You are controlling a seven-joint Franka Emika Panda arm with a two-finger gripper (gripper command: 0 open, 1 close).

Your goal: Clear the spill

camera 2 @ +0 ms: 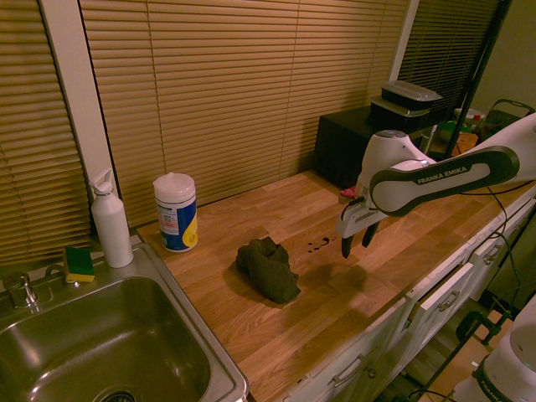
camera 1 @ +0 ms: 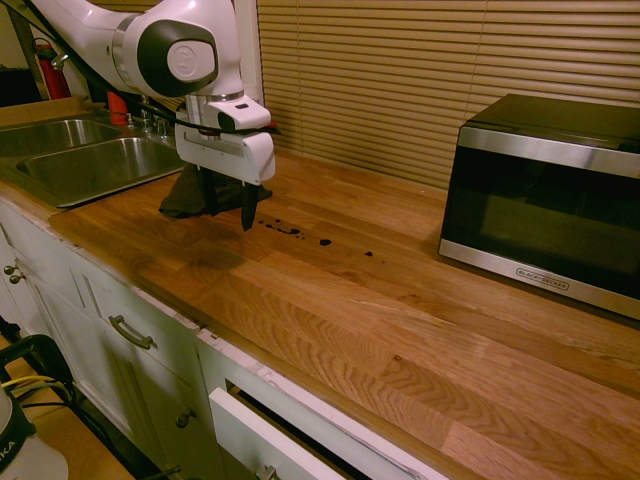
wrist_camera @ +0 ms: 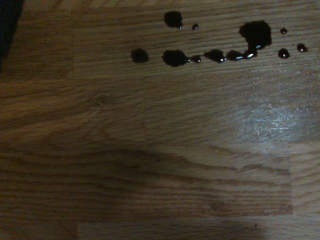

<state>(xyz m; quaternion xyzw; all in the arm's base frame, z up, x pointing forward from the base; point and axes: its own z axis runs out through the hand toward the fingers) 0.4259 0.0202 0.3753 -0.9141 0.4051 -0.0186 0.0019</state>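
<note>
Second exterior view: black two-finger jaws [camera 2: 358, 243] of the white arm — wide apart, empty, above the wood-plank tabletop [camera 2: 219, 322]. Spill [wrist_camera: 216, 55], a thin trail of glossy brown-black drops — on the tabletop near the jaws, between the crumpled dark grey-black cloth [camera 2: 268, 270] and the black-and-silver microwave [camera 1: 545, 205]. Beyond the cloth: white-lidded wipes canister, blue and yellow label [camera 2: 177, 213]; white bottle [camera 2: 111, 224]; stainless-steel sink [camera 2: 109, 343], green-and-yellow sponge [camera 2: 79, 265] at its rim.

The spill [wrist_camera: 256, 35], glossy near-black drops, lies in a broken trail across the wooden counter [camera 1: 330, 300].
</note>
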